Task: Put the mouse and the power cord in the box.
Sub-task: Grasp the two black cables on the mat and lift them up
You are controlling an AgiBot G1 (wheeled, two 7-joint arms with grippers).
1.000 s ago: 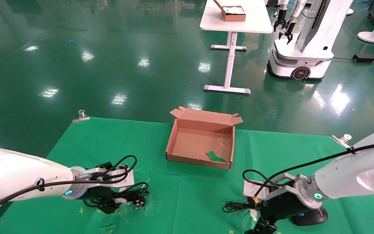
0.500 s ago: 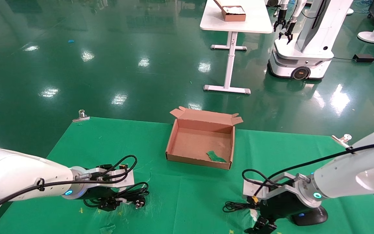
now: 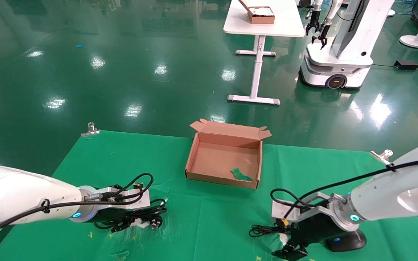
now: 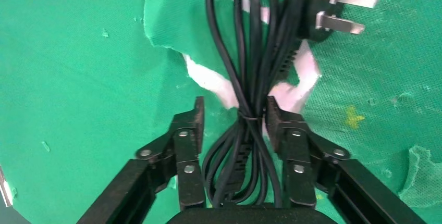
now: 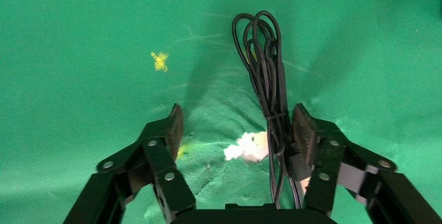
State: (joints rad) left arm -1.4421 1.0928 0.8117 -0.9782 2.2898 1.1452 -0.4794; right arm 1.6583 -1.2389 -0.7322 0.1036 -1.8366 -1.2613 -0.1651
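On the green cloth, near its front edge, both arms are low over their targets. The left gripper is open and straddles the power cord at the tied waist of its bundle; the fingers stand on both sides of the strands, and I cannot tell if they touch yet. Its pronged plug lies beyond the fingertips, toward the front left part of the cloth. The right gripper is open too, with the thin mouse cable just beside one finger, not centred between them. The mouse sits near the front right corner, partly hidden behind the right wrist. The box stands open at the middle of the far edge, with only 1 green scrap inside.

The power cord looks soft and floppy, yet fairly heavy at the plug, so the tied waist seems the best place to hold it; loops may still hang and catch the box wall. The mouse body is hard and smooth, probably slippery. If lifted by its light thin cable, it would likely swing.
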